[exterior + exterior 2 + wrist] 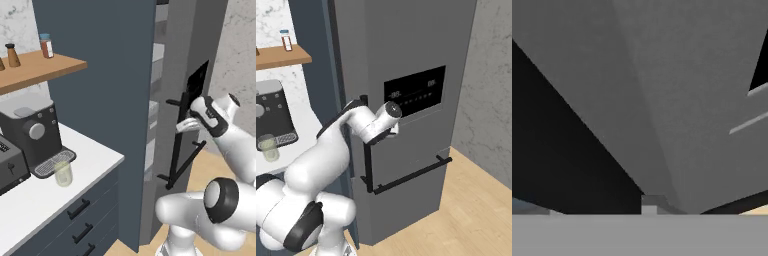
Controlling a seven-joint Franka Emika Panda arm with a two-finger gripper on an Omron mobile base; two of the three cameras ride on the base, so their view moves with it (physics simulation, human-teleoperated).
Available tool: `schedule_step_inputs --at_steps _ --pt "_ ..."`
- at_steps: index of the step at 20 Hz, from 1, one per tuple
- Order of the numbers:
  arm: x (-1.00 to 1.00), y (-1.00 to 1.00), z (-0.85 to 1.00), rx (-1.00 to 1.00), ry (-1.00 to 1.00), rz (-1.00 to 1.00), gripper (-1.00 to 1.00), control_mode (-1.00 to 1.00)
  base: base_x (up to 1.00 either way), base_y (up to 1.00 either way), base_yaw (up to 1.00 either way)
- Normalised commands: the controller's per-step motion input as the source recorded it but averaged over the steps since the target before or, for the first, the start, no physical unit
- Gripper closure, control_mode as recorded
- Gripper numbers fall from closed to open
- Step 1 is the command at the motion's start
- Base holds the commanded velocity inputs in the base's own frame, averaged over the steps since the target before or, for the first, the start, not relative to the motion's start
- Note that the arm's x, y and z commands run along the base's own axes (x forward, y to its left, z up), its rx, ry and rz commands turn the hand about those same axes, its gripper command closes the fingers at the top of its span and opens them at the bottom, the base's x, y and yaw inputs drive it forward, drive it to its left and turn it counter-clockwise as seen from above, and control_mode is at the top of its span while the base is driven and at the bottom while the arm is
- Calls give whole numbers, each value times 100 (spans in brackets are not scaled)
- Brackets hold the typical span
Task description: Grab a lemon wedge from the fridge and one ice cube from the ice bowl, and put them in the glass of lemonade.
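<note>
Your pincer point(186, 125) sits at the tall black bar handle point(179, 145) of the tall grey fridge point(406, 75); you cannot tell whether it is open or clamped on the bar. The fridge door stands slightly ajar, with pale grey shelves point(156, 52) showing at 11 o'clock from the hand. The black display panel point(415, 93) lies at 2 o'clock from the wrist in the right base view. Out at 9 o'clock, the small clear glass of lemonade point(63, 173) stands upright on the white worktop point(45, 195), just in front of the dark coffee machine point(32, 135).
</note>
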Motion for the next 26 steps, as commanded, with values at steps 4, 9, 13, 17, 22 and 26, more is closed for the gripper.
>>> schedule_step_inputs --at_steps 4,9,13,17,22,26 --pt "-29 -78 -26 18 -29 -9 100 -100 0 0 0" --pt "-96 -51 -72 35 -59 -6 100 -100 0 0 0" --pt "-100 -12 -11 10 -37 -3 100 -100 0 0 0" --pt "-35 -3 63 -3 -4 0 100 -100 0 0 0" --pt "-19 0 89 -4 1 -3 100 -100 0 0 0" --pt "-26 12 76 -14 3 -6 100 -100 0 0 0"
